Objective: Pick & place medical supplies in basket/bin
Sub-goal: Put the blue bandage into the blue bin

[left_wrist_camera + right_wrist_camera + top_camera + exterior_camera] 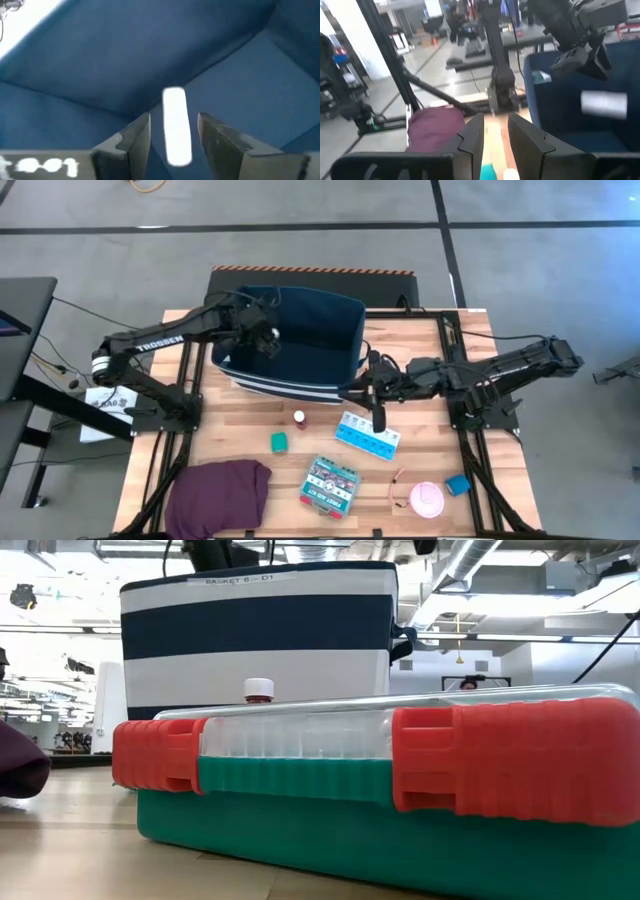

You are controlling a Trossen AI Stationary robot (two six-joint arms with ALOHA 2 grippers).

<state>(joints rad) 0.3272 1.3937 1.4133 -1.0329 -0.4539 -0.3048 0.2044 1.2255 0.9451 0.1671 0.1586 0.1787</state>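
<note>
Step in hand: the left gripper [268,340] is over the inside of the navy bin [340,315], in the upper middle of the high view, and it is dropping the white tube [176,125].
Left fingers: spread apart; in the left wrist view the tube shows in the gap between them and appears to touch neither finger, so I judge it is already released.
Tube place: above the blue floor of the bin, lower middle of the left wrist view; the right wrist view shows it in the air under the left gripper.
Right gripper [378,420]: held nearly level over the light-blue pill organizer [367,435], centre of the high view; fingers a little apart, holding nothing.
Next move: probably the left arm must rise out of the bin, and the right fingers must come down around the organizer.
Left on the table: white-capped vial [299,418], green block [279,442], green-white box [331,485], tape roll [427,499], blue block [458,484].
</note>
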